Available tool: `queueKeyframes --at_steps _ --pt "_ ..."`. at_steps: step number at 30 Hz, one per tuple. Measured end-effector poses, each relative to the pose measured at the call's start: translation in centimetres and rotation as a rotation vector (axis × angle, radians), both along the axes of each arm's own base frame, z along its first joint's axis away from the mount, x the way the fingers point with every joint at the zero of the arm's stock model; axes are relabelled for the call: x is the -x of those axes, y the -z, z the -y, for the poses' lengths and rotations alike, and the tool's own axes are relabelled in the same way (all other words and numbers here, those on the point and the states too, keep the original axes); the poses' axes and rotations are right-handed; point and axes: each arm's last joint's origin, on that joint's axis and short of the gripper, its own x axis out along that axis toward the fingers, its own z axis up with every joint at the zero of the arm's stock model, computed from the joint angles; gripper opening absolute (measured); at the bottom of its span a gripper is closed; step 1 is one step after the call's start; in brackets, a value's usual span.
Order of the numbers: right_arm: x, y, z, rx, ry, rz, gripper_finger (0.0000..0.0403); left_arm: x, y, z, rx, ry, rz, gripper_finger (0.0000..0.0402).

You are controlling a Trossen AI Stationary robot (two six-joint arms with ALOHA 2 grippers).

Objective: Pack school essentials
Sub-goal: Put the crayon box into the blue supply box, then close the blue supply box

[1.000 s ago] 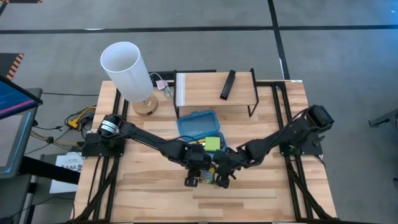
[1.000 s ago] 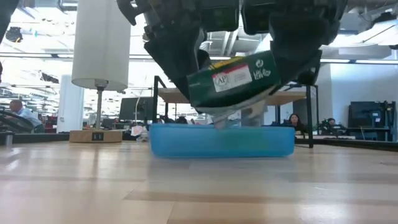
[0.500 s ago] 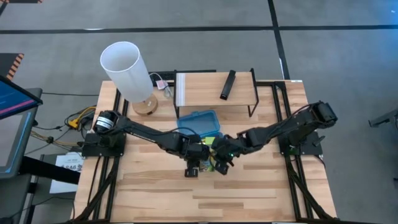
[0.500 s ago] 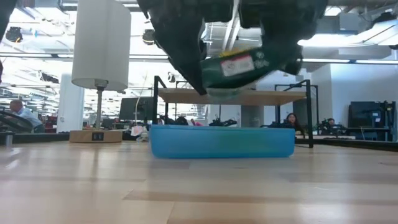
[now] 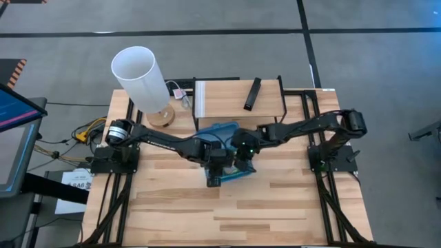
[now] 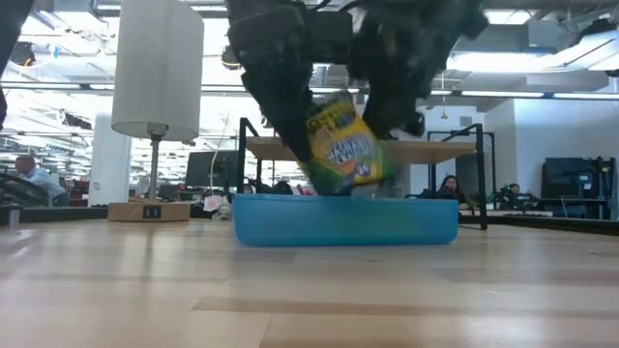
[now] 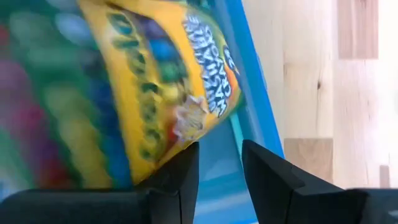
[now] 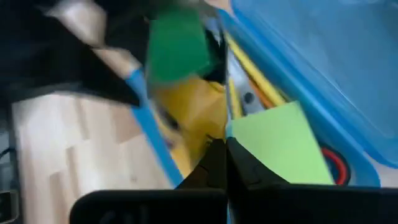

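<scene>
Nothing can be read with confidence. The yellow-green crayon box (image 6: 343,145) carries a band of blue and white lettering across its yellow face, seen in the low view and the left wrist view (image 7: 155,93), but the letters are too blurred to spell out. The small dark plate on the lamp base (image 6: 150,211) is also illegible.

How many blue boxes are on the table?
1: the blue box sits mid-table before the shelf, under both grippers. The arms hide much of it from above.

Crayon box (image 7: 155,93) blurred, edge-cropped
</scene>
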Motion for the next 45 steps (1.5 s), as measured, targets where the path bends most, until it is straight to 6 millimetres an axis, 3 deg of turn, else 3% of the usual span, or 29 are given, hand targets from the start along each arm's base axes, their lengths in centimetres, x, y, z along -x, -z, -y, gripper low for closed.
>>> queueKeyframes --at_steps 9,23,32,40,42,45 --pt "-0.6 2.8 0.8 -0.046 -0.073 -0.106 0.0005 0.0 0.3 -1.5 0.009 -0.051 -0.031 0.0112" --pt "0.6 1.8 2.7 0.009 -0.058 -0.137 0.0005 0.6 0.1 -1.6 0.066 -0.096 -0.081 0.0112" --pt "0.3 0.3 4.7 0.096 -0.042 0.000 0.0005 2.3 -5.2 -1.2 -0.005 -0.132 0.119 0.0112" --pt "-0.7 -0.6 4.6 0.128 -0.099 0.137 0.0005 4.9 -10.6 -1.3 -0.054 -0.163 0.368 0.0112" --pt "-0.7 -0.6 4.7 0.128 -0.099 0.149 0.0005 5.8 -11.2 -1.4 -0.032 -0.166 0.485 0.0112" --pt "-0.7 -0.7 4.8 0.127 -0.094 0.153 0.0005 7.7 -10.4 -1.7 0.013 -0.184 0.625 0.0109"
